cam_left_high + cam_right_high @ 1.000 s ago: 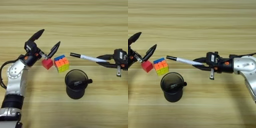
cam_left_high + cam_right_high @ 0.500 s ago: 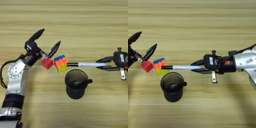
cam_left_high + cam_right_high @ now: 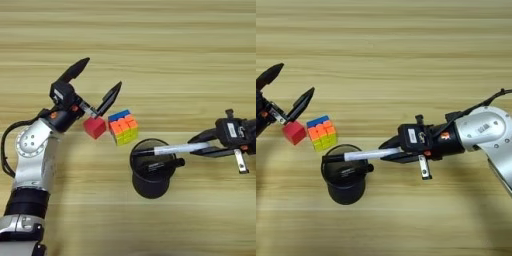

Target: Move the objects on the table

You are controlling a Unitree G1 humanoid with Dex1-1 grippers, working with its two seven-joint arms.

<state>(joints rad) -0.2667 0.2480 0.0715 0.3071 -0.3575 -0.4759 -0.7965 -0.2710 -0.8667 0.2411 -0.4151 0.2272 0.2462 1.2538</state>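
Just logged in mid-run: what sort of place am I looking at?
Probably a tabletop test bench: a bare wooden table with only a red cube, puzzle cube and black mesh cup, while the right pincer holds a white pen over the cup.

The table (image 3: 150, 45) is light wood colour with darker horizontal grain lines. The small cube (image 3: 94, 127) is plain red. The puzzle cube (image 3: 123, 127) has many colours: blue on the top, orange and red in the middle, yellow-green at the bottom. The cup (image 3: 152, 182) is black. The pen (image 3: 368, 155) is white-silver with a black tip. The marker (image 3: 162, 165) inside the cup is black. The left gripper (image 3: 96, 84) and the right gripper (image 3: 392, 150) have black fingers, and both arms are silver-grey with black parts.
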